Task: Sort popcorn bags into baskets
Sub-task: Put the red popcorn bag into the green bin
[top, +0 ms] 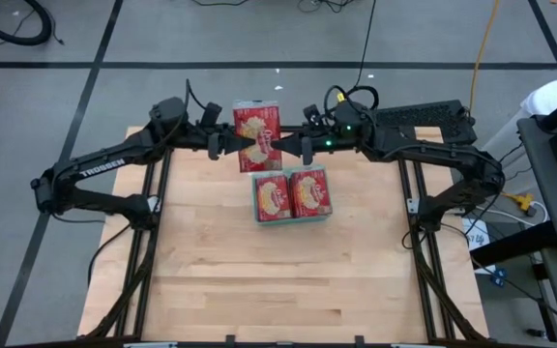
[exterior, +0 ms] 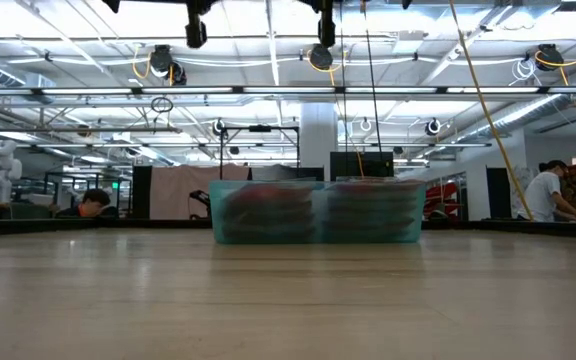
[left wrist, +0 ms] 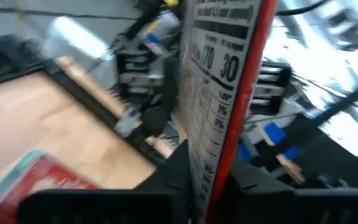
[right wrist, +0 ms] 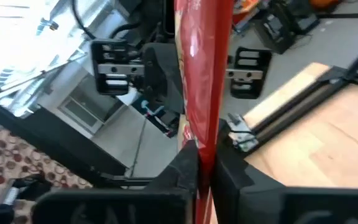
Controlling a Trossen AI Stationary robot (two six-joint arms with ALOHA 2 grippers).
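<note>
One red popcorn bag (top: 257, 150) hangs in the air between both grippers near the table's far edge, cream picture facing the high camera. My left gripper (top: 237, 146) is at its left side and my right gripper (top: 280, 147) at its right side, both shut on it. The left wrist view shows the bag's (left wrist: 219, 93) grey-white printed face edge-on. The right wrist view shows the bag (right wrist: 201, 74) as a thin red strip. The teal tray (top: 255, 198) sits mid-table with two rows of bags (top: 293, 193) inside. My left gripper pinches the bag's left edge (left wrist: 211, 177) between its two fingers, coming level from the table's left. The bag is lifted clear of the table and hangs tilted. My right gripper pinches the opposite, right edge (right wrist: 204, 155) between its two fingers, coming level from the table's right.
In the low view the tray (exterior: 318, 212) stands alone on the wood. The near half of the table (top: 288, 280) is bare wood. Black frame rails (top: 153, 203) run along both sides. People sit in the room beyond the table (exterior: 545, 195).
</note>
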